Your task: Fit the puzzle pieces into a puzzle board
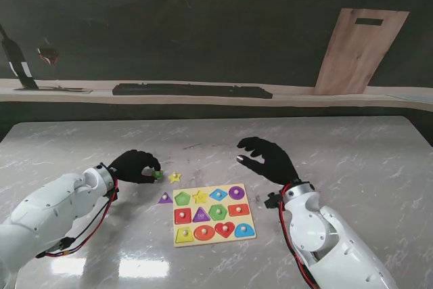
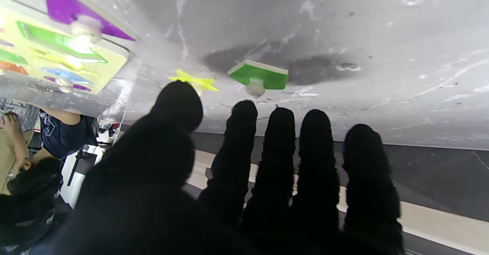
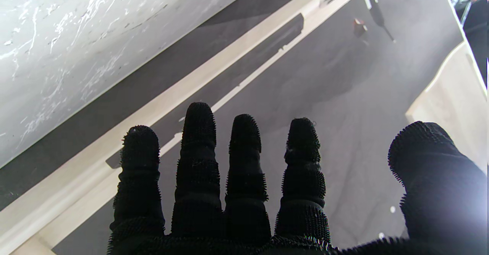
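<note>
The yellow puzzle board [image 1: 191,225] lies near me in the middle of the table, with several coloured shapes in it. Left of it, loose on the marble, lie a purple triangle [image 1: 165,198], a yellow star [image 1: 174,177] and a small green piece [image 1: 157,174]. My left hand [image 1: 134,166] is curled beside the green piece, fingertips at it. In the left wrist view the green piece [image 2: 258,75] rests flat on the table with its knob just off my index fingertip [image 2: 244,111]; the thumb stays apart, near the star [image 2: 193,81]. My right hand [image 1: 267,160] hovers open beyond the board's right corner, holding nothing.
A pale ledge [image 1: 298,99] runs along the table's far edge, carrying a long black bar [image 1: 193,90]. A wooden cutting board [image 1: 358,49] leans on the dark wall at the back right. A dark stand [image 1: 17,62] is at the far left.
</note>
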### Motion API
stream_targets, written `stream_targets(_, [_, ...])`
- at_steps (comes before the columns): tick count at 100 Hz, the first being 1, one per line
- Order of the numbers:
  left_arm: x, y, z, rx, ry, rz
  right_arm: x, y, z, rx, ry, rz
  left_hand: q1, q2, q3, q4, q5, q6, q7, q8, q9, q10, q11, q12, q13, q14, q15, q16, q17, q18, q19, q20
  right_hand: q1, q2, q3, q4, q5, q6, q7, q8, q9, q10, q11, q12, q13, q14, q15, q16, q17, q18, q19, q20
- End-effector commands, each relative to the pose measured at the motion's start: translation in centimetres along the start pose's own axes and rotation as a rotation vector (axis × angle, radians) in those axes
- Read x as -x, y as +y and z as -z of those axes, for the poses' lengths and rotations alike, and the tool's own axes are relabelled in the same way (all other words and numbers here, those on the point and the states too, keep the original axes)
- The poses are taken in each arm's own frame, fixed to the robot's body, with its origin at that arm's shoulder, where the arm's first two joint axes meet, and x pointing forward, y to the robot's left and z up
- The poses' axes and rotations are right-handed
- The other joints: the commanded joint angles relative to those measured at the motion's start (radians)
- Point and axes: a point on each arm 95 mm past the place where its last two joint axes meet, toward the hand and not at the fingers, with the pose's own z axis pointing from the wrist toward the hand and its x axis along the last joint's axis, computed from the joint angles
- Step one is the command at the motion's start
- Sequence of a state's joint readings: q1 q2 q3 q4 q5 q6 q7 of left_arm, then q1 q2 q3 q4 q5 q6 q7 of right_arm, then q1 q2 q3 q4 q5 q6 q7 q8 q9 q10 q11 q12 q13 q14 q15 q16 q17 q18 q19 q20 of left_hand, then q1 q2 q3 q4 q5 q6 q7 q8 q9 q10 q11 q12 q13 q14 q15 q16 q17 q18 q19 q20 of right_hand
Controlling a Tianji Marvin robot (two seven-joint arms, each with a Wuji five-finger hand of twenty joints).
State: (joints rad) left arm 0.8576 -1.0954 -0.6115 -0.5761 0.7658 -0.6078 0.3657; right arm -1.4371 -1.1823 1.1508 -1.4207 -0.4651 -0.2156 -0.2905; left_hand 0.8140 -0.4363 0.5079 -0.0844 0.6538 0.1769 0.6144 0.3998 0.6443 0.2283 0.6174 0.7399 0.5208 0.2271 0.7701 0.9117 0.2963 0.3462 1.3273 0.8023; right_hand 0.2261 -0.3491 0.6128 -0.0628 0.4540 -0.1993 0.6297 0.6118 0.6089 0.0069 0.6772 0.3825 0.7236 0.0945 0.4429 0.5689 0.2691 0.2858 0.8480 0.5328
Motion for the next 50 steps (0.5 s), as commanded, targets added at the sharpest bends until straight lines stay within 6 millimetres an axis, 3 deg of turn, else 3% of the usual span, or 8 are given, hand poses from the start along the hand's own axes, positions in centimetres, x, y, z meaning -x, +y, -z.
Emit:
stream_targets(1, [0.0,-0.2,-0.3,-0.012,-0.003,-0.006,-0.2,-0.2,0.2,-0.005,0.009,-0.003,0.002,-0.018,0.033,-0.004,0.015,-0.016,0.026,0.015,0.017,-0.017,0.025,0.018,0.016,-0.020,0.025,0.020,0.007,-0.067,0.039,0.017,-0.017,0.027,-0.014,0.022,0.003,-0.020,0.004,-0.011,0.014,-0.006,0.008,0.003,0.002,-0.001,0.013,0.007,-0.004,0.005,0.017,0.014])
stream_targets(50, [0.2,0.1,-1.3,0.001,-0.010,-0.036,-0.3,-0.3,0.3,-0.004,0.002,-0.005,0.067,-0.061,0.023,-0.035,0.012,-0.043,0.116,0.009,0.041,-0.024,0.055,0.034,0.035,-0.020,0.053,0.022,0.029,-0.065,0.052,0.013,-0.017,0.027,-0.013,0.022,0.002,-0.021,0.003,-0.011,0.013,-0.005,0.008,0.003,0.003,-0.002,0.013,0.007,-0.004,0.005,0.016,0.014])
